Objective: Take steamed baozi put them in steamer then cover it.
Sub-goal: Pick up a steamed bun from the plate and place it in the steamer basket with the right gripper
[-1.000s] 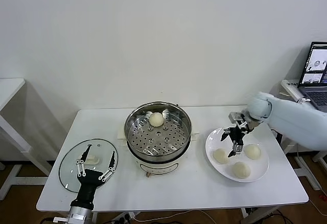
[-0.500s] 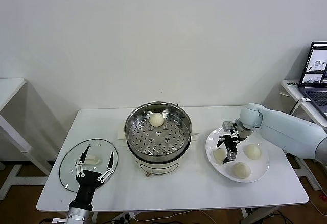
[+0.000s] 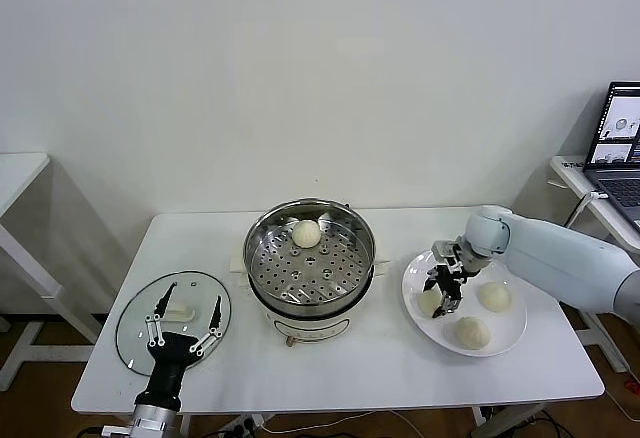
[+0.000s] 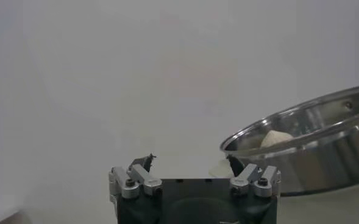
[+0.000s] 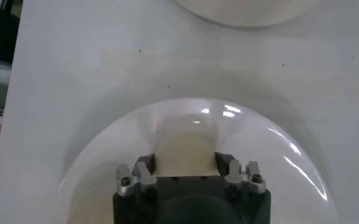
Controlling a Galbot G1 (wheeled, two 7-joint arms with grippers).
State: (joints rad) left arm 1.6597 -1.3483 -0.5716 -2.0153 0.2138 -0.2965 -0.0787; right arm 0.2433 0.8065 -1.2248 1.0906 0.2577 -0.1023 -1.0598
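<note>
The steamer (image 3: 262, 258) stands mid-table on its cream base, and one steamed baozi (image 3: 306, 233) lies at the back of its basket. Three more sit on the white plate (image 3: 415, 270) to the right. My right gripper (image 3: 445, 293) is down over the leftmost of these (image 3: 430, 304); in the right wrist view this bun (image 5: 185, 152) fills the gap, with both fingers (image 5: 144, 164) against its sides. The other two (image 3: 494, 296) (image 3: 472, 332) lie free. The glass cover (image 3: 135, 328) rests flat at the left, with my open left gripper (image 3: 185, 323) hovering above it.
A laptop (image 3: 620, 148) sits on a side table at the far right. A second white table (image 3: 15, 173) juts in at the left. The left wrist view shows the steamer's rim (image 4: 313, 131) with its bun (image 4: 275, 139) beyond my left gripper (image 4: 189, 161).
My right gripper dropped onto the plate's leftmost bun and closed around it. The left arm stayed put.
</note>
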